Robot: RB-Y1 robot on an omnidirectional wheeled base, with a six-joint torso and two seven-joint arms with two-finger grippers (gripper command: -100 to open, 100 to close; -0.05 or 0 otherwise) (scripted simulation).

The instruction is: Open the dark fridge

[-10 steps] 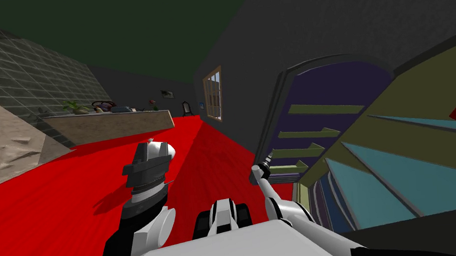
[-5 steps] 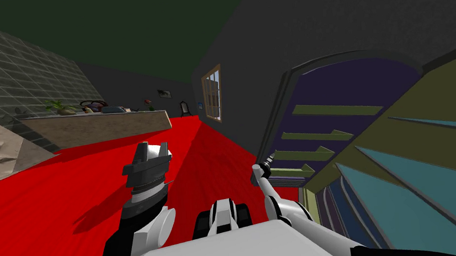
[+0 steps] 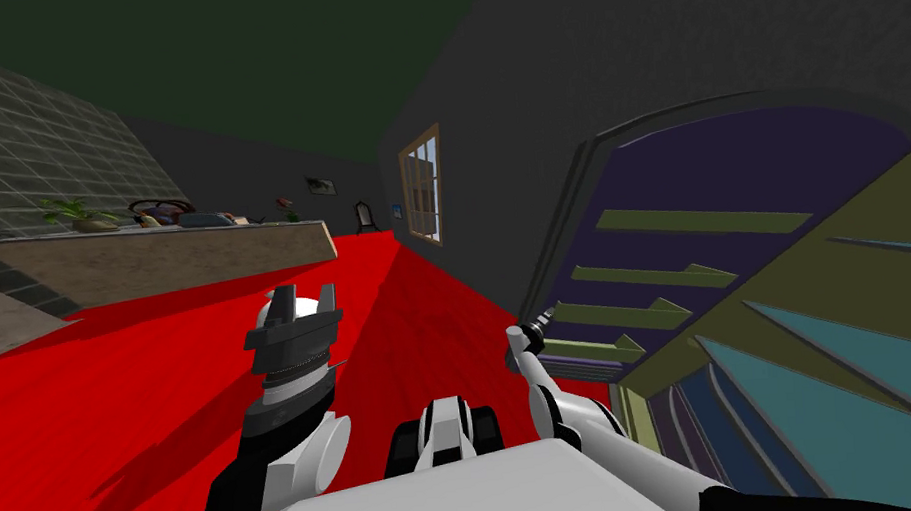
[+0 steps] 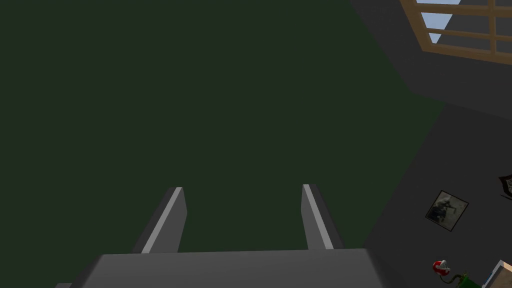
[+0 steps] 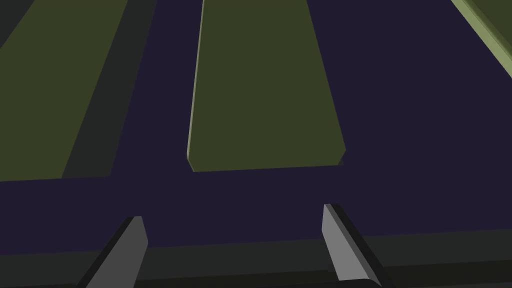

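The dark fridge stands open at my right, and its door [image 3: 738, 163] is swung far out. The door's inner face is dark purple with several olive door shelves [image 3: 697, 219]. Inside the fridge, teal shelves [image 3: 832, 366] show. My right gripper [image 3: 545, 318] is at the door's lower edge. In the right wrist view this gripper [image 5: 232, 212] is open and faces the purple lining [image 5: 400, 125] and an olive shelf [image 5: 260, 85]. The door's dark rim [image 5: 240, 260] runs across between the finger bases. My left gripper [image 3: 302, 300] is raised over the floor, and it [image 4: 242, 187] is open and holds nothing.
A red floor [image 3: 103, 402] stretches to the left and ahead. A long counter [image 3: 173, 259] with plants and small items stands at the far left, below a tiled wall. A window [image 3: 422, 198] sits in the dark wall beyond the door.
The door has swung further out, to the right in the head view, with my right gripper following its lower edge. The counter has slid left as my view turned. The left arm is unchanged.
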